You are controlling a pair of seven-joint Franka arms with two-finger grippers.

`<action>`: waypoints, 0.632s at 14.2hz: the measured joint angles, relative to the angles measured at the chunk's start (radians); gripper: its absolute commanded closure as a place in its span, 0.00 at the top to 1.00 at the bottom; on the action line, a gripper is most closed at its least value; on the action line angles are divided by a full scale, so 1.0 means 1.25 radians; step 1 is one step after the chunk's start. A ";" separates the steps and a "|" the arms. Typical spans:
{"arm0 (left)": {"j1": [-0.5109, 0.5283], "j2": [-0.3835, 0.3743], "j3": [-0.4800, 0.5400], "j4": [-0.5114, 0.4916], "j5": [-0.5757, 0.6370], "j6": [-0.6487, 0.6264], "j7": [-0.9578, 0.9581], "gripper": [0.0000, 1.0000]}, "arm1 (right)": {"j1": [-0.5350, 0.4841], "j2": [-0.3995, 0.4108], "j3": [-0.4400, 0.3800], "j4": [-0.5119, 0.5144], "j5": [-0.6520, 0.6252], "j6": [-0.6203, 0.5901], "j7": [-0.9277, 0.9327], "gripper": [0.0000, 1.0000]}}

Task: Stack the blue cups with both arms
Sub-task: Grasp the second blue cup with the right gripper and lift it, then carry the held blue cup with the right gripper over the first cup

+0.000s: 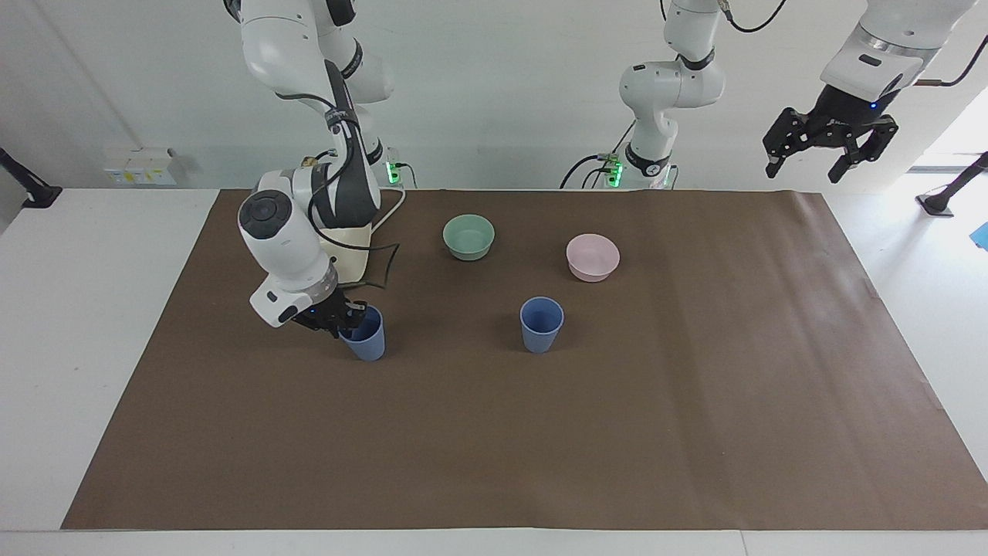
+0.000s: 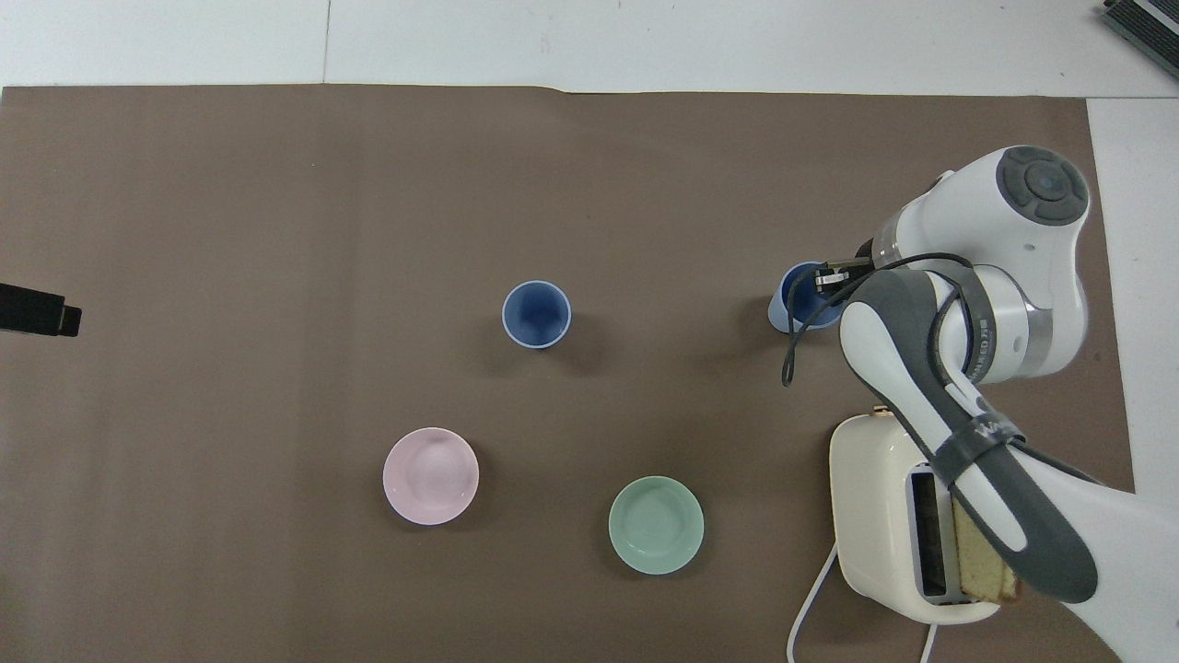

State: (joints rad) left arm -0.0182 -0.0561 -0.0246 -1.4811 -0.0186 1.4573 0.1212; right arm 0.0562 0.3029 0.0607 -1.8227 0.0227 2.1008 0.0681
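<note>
Nearest the robots, at the right arm's end of the table [image 1: 494, 432]: a cream toaster [image 2: 884, 516], a slice of bread [image 2: 986, 566] held in its slot.

Next, two bowls set well apart: a green bowl [image 1: 468, 236] toward the toaster, a pink bowl [image 1: 593, 256] toward the left arm's end.

Farther out, two blue cups. One cup [image 1: 541, 324] is placed upright near the table's middle, free of any contact. The other cup [image 1: 365, 337] is found toward the right arm's end, upright, its rim clamped by the right pincer [image 1: 340, 318], one finger inside the mouth; the pincer is closed on the rim.

The left pincer [image 1: 830, 139] is held high over the left arm's end of the table, fingers spread apart, nothing carried; that arm waits.
</note>
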 measured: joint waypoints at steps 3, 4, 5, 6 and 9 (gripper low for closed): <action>0.000 0.000 0.000 -0.008 0.000 0.001 0.000 1.00 | 0.026 -0.001 0.001 0.018 0.013 -0.006 0.002 0.00; 0.000 0.000 0.000 -0.010 0.000 0.001 0.000 1.00 | 0.037 -0.002 0.001 0.034 0.031 -0.018 0.008 0.00; 0.000 0.000 0.000 -0.012 0.000 0.001 0.000 1.00 | 0.046 -0.003 0.001 0.056 0.043 -0.037 0.018 0.00; 0.000 0.000 0.000 -0.014 0.000 0.001 0.000 1.00 | 0.052 -0.005 0.001 0.081 0.049 -0.061 0.025 0.00; 0.000 0.000 0.000 -0.014 -0.001 0.001 0.000 1.00 | 0.075 -0.012 0.002 0.171 0.058 -0.137 0.039 0.00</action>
State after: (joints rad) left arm -0.0182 -0.0567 -0.0249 -1.4989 -0.0197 1.4585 0.1212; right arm 0.1498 0.2880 0.0631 -1.6090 0.0950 1.9298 0.1174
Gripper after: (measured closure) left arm 0.000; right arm 0.952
